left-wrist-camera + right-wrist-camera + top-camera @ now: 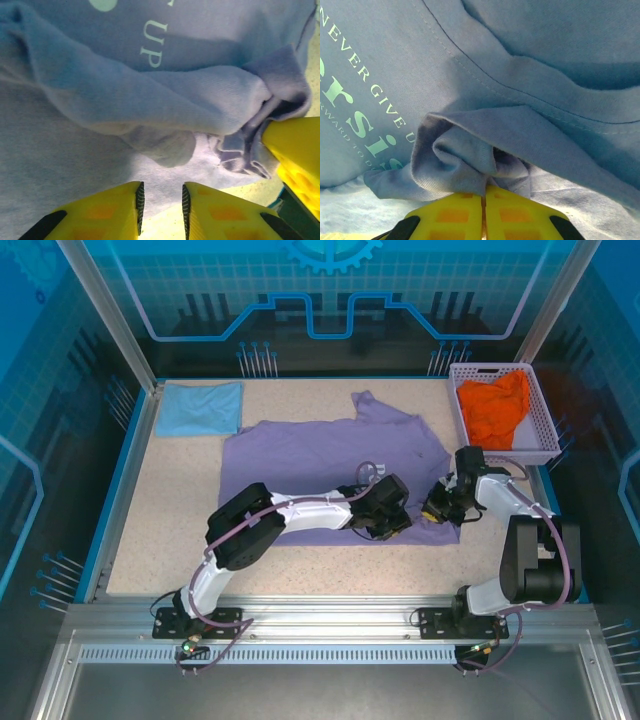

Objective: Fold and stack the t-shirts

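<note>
So the big lavender t-shirt (320, 455) is lying spread out, mostly flat, across the middle of the worktop (170, 510), with one sleeve poking toward the far edge. Both arms are down at its near right part.

The right pincer (484, 192) is closed tight. On its wrist cam you can see a crumpled wad of the lavender hem squeezed between the tips, right next to the white lettering (357, 115). The left pincer (160, 192) sits just beside it with its fingers a small gap apart. I can't see anything caught in that gap, the cloth is just lying past the tips.

Handling-wise, I'd expect this thing to be light, floppy and a bit stretchy. It'll sag and bunch wherever you grab it, as the wad shows. No real breakage worry, but a pinch on one layer can drag the layer under it along. Best bet to me is grabbing the hem or a seam near two corners, one pincer each, so the edge stays taut for the fold.

Count: three t-shirts total.
- one lavender
- one light blue t-shirt (200, 408), looks folded already, far left corner
- one orange t-shirt (497, 410), crumpled inside the single basket (540, 400) at the far right corner
</note>
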